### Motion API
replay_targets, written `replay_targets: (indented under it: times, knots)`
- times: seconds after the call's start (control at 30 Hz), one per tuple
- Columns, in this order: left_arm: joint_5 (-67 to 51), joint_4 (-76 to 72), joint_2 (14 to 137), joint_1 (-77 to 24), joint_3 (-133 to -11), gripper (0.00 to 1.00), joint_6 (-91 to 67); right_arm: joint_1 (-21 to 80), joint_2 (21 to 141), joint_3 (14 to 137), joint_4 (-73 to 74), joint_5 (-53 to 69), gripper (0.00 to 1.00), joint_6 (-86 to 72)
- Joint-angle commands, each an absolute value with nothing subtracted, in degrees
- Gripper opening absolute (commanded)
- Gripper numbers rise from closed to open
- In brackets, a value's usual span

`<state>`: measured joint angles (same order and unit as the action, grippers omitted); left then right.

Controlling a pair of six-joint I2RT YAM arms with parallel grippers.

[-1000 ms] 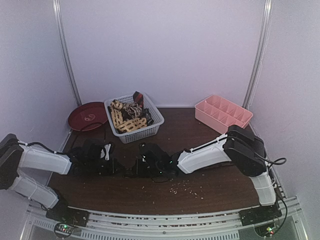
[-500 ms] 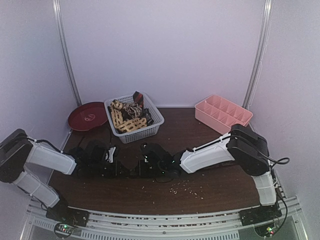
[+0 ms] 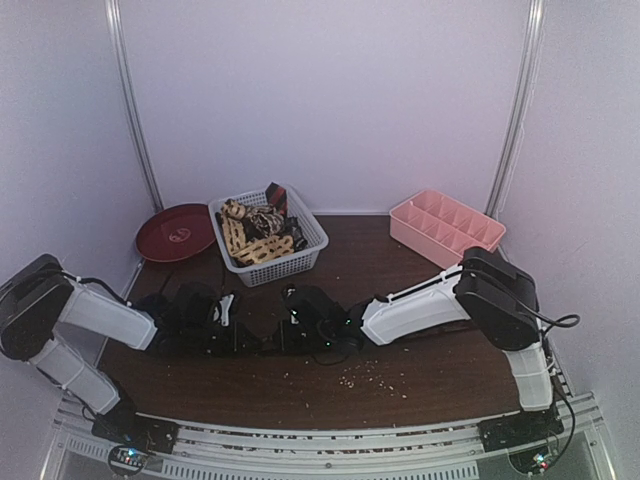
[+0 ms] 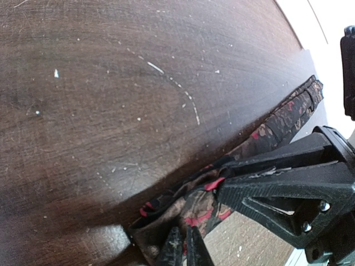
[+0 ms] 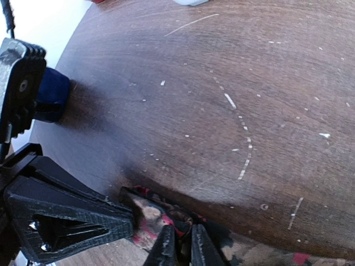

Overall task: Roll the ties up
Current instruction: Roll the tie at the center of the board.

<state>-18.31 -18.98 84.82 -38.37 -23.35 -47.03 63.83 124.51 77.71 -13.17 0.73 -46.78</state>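
Observation:
A dark tie with a red and tan pattern [image 4: 219,194] lies low on the brown table, with both my grippers at one end of it. The left wrist view shows my left gripper [image 4: 186,250] shut on one bunched end of it. In the right wrist view my right gripper [image 5: 181,247] has its fingers close together with a fold of the same tie [image 5: 148,213] pinched between them. From above, the left gripper [image 3: 243,340] and right gripper [image 3: 283,338] nearly meet at the table's middle. More ties [image 3: 255,235], tan-patterned and dark, are heaped in the basket.
The white lattice basket [image 3: 300,256] stands at the back centre, a dark red plate [image 3: 172,232] to its left. A pink divided tray [image 3: 447,226] is at the back right. A dark blue mug [image 5: 52,94] stands near the left arm. Crumbs [image 3: 370,375] dot the front.
The left arm's elbow has risen and its gripper has slid right toward the right gripper. The right gripper's fingers have parted a little but fabric stays between them.

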Motion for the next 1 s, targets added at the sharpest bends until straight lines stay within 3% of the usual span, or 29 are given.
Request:
replay_targets:
  times: [0.0, 0.2, 0.73, 0.97]
  knots:
    - [-16.8, -20.1, 85.8, -38.8, -23.6, 0.06, -47.2, 63.4, 121.8, 77.1, -10.1, -2.6, 0.14, -45.6]
    - [-16.2, -20.0, 85.5, -39.0, -23.8, 0.06, -47.3, 64.6, 118.6, 77.1, -8.4, -4.7, 0.15, -45.1]
    - [-15.1, -16.5, 84.4, -39.0, -25.8, 0.06, -46.6, 65.4, 126.9, 84.6, -1.0, -5.4, 0.05, -43.5]
    - [-6.7, -4.8, 76.8, -38.9, -28.6, 0.07, -47.6, 65.4, 126.7, 82.0, -2.0, -6.0, 0.03, -43.4]
